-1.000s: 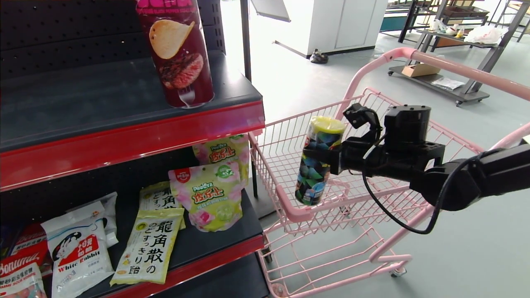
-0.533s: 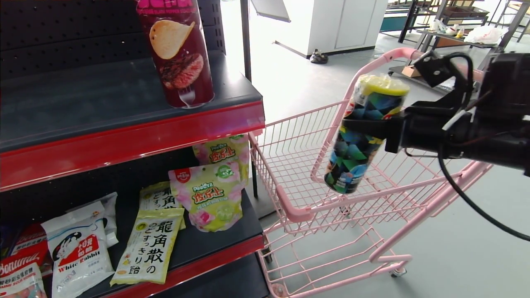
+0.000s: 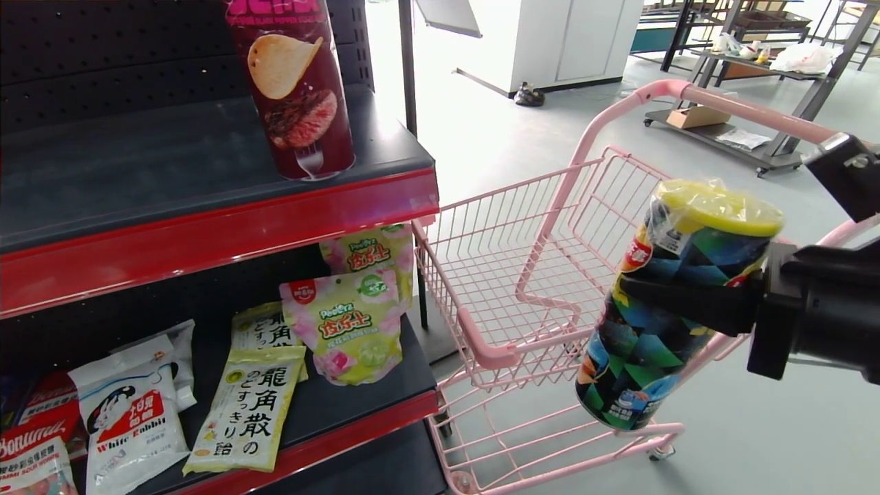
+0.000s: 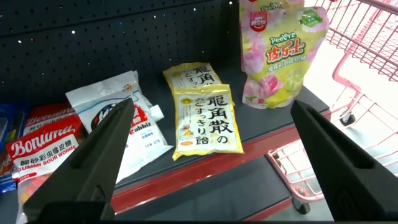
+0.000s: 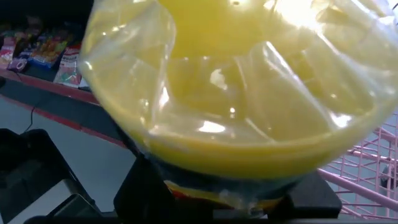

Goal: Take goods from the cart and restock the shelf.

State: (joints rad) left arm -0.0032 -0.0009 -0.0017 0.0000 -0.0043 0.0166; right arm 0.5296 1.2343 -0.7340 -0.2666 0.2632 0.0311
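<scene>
R gripper (image 3: 687, 302) is clamped on the chip can (image 3: 643, 371), fingers across its upper body just under the yellow lid (image 5: 236, 93). The can hangs in the air on the robot's right, in front of the pink cart (image 3: 481, 350) and touching nothing else. Long axis is near upright w/ a lean: lid up and to the right, base down and toward the shelf side.

The target lies to the can's left. The upper shelf (image 3: 137, 179) has a wide bare deck left of the tall crisp can (image 3: 295, 89), which stands close to the deck's right end. Only a thin strip is left btwn that can and the end, so the room is on its far side or behind it. The red front lip (image 3: 240, 234) runs along the deck edge, and the base looks to sit lower than it. My guess: lift first, then go left, and straighten the lean before setting down.

In btwn are the cart's rim and the shelf's red front lip, both near the travel line.

L gripper (image 4: 211, 168) is spread wide and holds nothing. It hangs in front of the lower shelf (image 4: 249, 171), over the candy bags (image 4: 208, 118). It's nearer the shelf, but the R arm has the goods. That level is crowded w/ flat bags, so poor for a standing can.
</scene>
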